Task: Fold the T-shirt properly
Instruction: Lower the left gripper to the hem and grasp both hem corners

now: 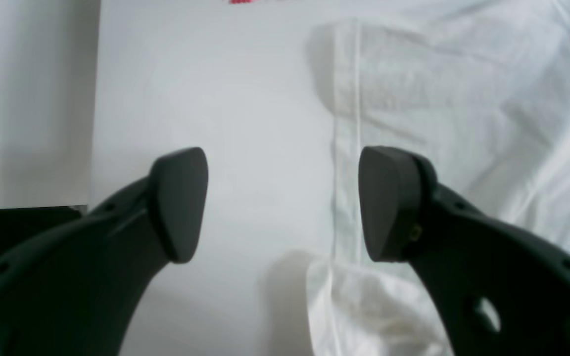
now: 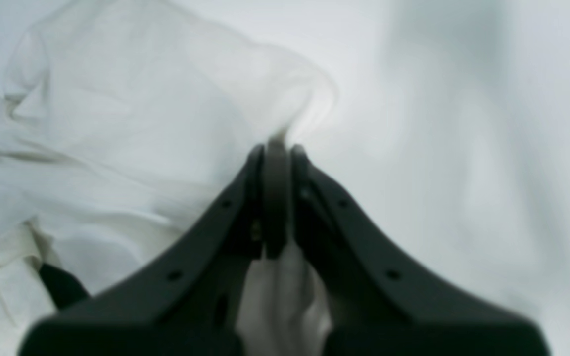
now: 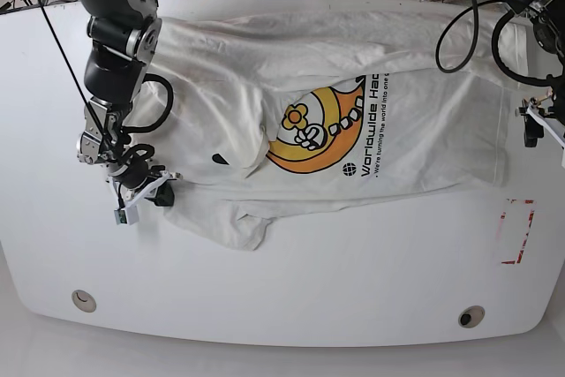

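At the left of the base view the right arm (image 3: 115,33) reaches down over the white table (image 3: 53,245), and the right gripper (image 3: 161,190) sits at the near-left edge of the T-shirt (image 3: 238,86). In the right wrist view its fingers (image 2: 253,198) are pressed together with a pinch of white cloth between them, the fabric rising in a soft ridge just past the tips and bunching again behind them (a sliver of orange print shows at the far left edge of that view). The T-shirt lies spread across the middle of the table, wrinkled, with one sleeve (image 3: 231,227) folded out toward the near edge. A yellow-orange cartoon graphic (image 3: 313,130) sits near its centre, and black lettering (image 3: 372,130) runs sideways just right of it. Farther right, a red marking (image 3: 515,231) lies on the bare table beyond the shirt's edge. At the right edge of the base view the left gripper (image 3: 532,125) hangs beside the shirt's right side. In the left wrist view its two fingers (image 1: 181,202) stand well apart with nothing between them, one over bare table and the other over a stitched hem (image 1: 347,99) of the white cloth.
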